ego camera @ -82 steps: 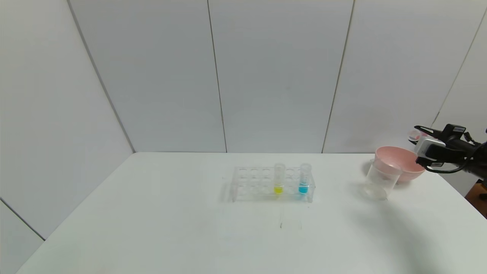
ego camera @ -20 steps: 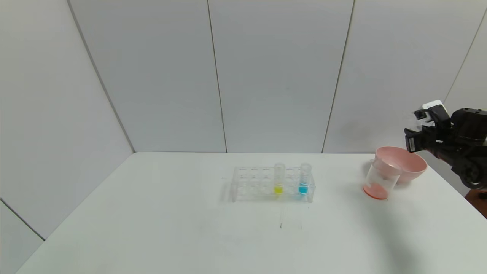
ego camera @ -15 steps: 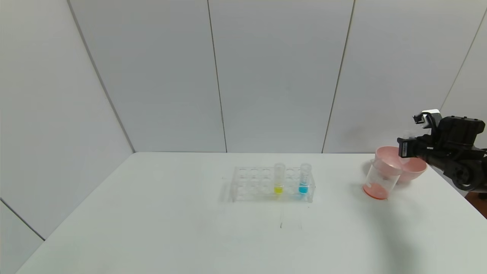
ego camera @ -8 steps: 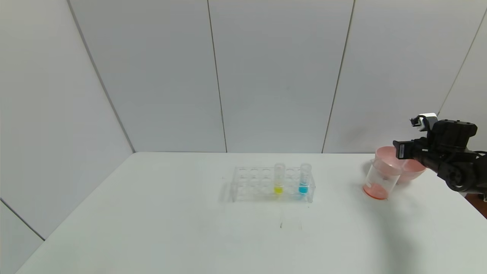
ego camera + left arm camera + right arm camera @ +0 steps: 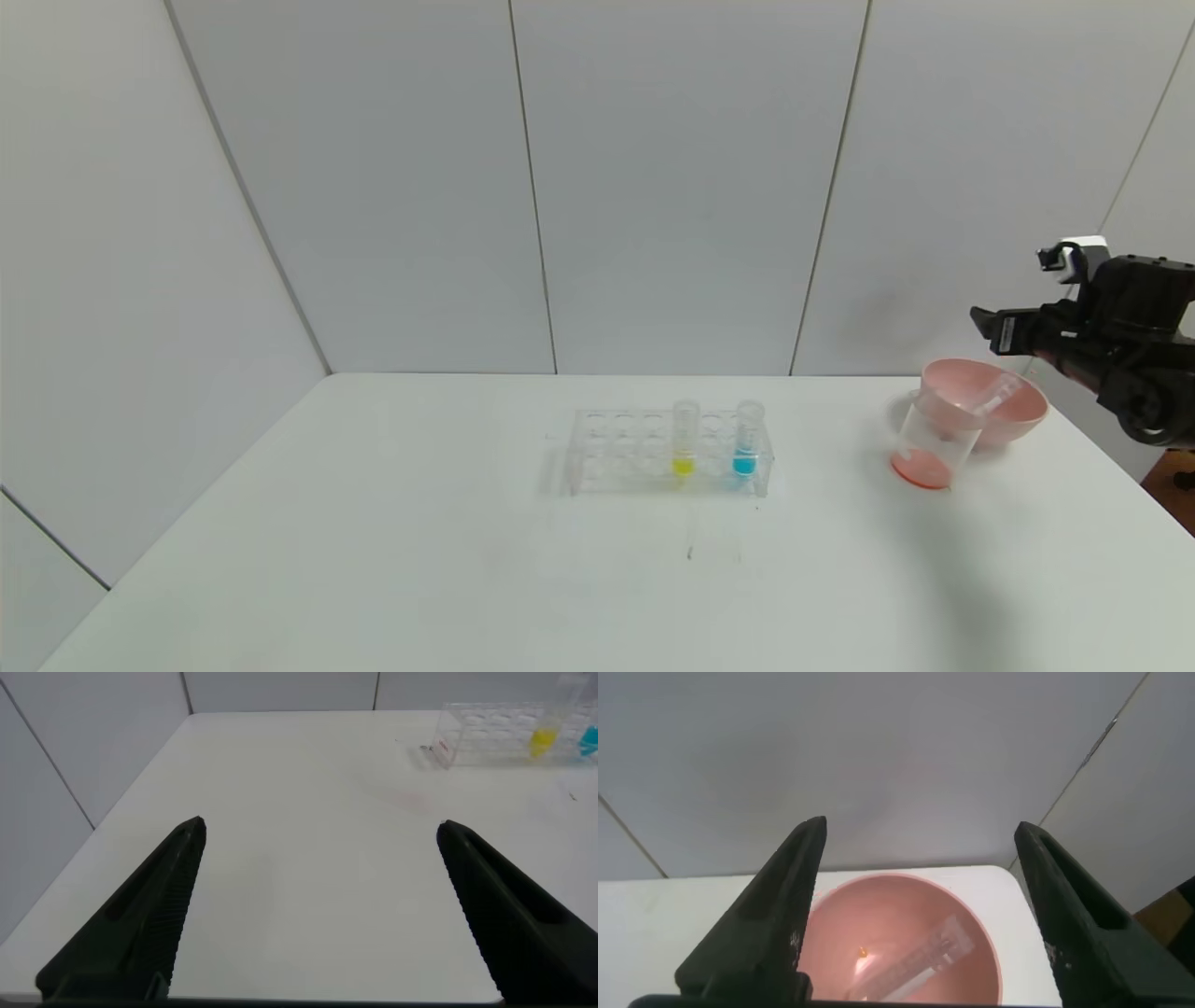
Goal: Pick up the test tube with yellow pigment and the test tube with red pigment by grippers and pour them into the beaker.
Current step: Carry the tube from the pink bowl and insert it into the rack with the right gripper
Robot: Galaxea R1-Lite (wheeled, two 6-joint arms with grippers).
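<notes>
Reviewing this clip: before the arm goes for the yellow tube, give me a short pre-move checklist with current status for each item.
1. Right claw open and empty: ok.
2. Emptied red tube released, lying in the pink bowl: ok.
3. Red liquid in the beaker: ok.
4. Yellow tube upright in the rack, beside the blue tube: ok.
5. Yellow poured into beaker: not ok, not yet done.
6. Left claw open, over the table's left part, holding nothing: ok.

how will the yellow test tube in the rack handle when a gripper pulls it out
The yellow test tube looks smooth, slim and clear, so probably slippery and fragile. It holds little liquid, so likely light. Round-bottomed, it would probably roll if laid outside the rack.
</notes>
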